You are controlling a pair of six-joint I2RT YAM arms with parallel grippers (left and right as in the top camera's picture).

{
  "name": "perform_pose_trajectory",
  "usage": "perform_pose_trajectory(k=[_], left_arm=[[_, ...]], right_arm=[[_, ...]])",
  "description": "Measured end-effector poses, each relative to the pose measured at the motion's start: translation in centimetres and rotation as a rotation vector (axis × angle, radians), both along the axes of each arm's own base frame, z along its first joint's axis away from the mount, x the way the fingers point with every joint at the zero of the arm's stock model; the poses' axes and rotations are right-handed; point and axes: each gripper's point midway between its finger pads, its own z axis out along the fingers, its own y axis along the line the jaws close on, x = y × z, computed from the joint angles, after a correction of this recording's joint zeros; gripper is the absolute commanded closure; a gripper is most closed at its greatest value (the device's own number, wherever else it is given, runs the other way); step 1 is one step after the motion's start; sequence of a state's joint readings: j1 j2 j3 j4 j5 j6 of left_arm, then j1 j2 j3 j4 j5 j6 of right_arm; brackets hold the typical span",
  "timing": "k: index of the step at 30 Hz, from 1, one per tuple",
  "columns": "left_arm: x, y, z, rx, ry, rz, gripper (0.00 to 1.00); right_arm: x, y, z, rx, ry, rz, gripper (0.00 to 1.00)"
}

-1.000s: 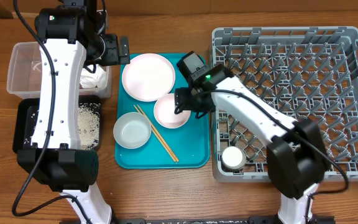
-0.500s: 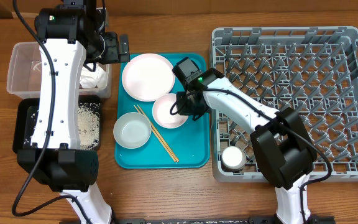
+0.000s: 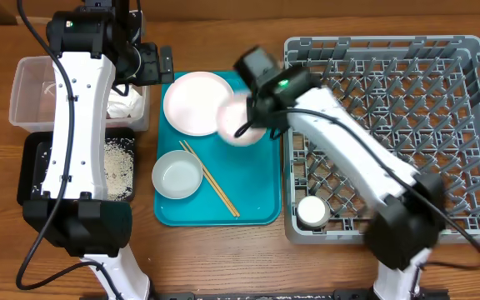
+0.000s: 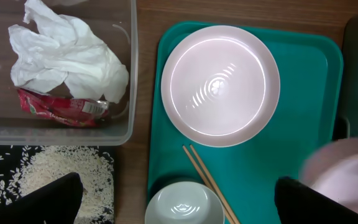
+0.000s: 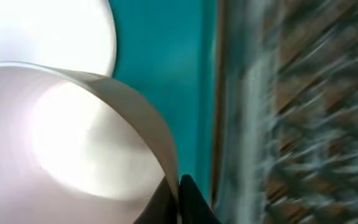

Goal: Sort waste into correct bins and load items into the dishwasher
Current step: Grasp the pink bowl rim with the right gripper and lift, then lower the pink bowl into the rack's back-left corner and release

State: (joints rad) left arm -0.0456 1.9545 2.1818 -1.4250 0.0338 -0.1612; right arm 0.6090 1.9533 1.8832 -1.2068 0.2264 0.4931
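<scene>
Left arm stretched forward, left pincer [image 4: 182, 198] pointing straight down, fingers [image 4: 48, 200] wide apart, nothing between them. Right arm elbow-bent, reaching across to its left. Right pincer [image 3: 255, 110] clamped on the rim of a bowl [image 3: 237, 125]; wrist view blurred.

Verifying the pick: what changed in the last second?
The right gripper, shut on the pale bowl, lifted it off the teal tray, farther back beside the plate. The left arm, small bowl, chopsticks and cup in the rack stayed put.
</scene>
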Motion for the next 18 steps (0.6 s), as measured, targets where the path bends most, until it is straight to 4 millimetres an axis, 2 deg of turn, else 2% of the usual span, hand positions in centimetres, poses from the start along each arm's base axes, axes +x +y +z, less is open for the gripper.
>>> perform_pose_trajectory(k=[2,3,4,6,8,10,12,18], left_arm=[[0.0,0.0,0.0,0.0,0.0,0.0,0.0],[0.0,0.0,0.0,0.0,0.0,0.0,0.0],[0.0,0.0,0.0,0.0,0.0,0.0,0.0],[0.0,0.0,0.0,0.0,0.0,0.0,0.0],[0.0,0.0,0.0,0.0,0.0,0.0,0.0],[0.0,0.0,0.0,0.0,0.0,0.0,0.0],[0.0,0.0,0.0,0.0,0.0,-0.001,0.0],[0.0,0.0,0.0,-0.001,0.0,0.0,0.0]], right_arm=[[1.5,-2.1,6.1,-0.034,-0.2,-0.065,0.96],[1.7,-2.9,7.6,-0.05,-0.248,-0.086,0.96],[2.1,-4.4,9.9,-0.092,-0.334,-0.133,0.96],[2.6,-7.3,13.1,-0.185,-0.461,-0.226,0.96],[3.5,-9.6,14.9,-0.279,-0.554,-0.306,0.96],[4.8,-11.5,15.2,-0.373,-0.607,-0.367,0.96],[6.5,-12.8,14.4,-0.463,-0.626,-0.396,0.96],[11.6,-15.4,10.1,-0.679,-0.603,-0.397,0.96]])
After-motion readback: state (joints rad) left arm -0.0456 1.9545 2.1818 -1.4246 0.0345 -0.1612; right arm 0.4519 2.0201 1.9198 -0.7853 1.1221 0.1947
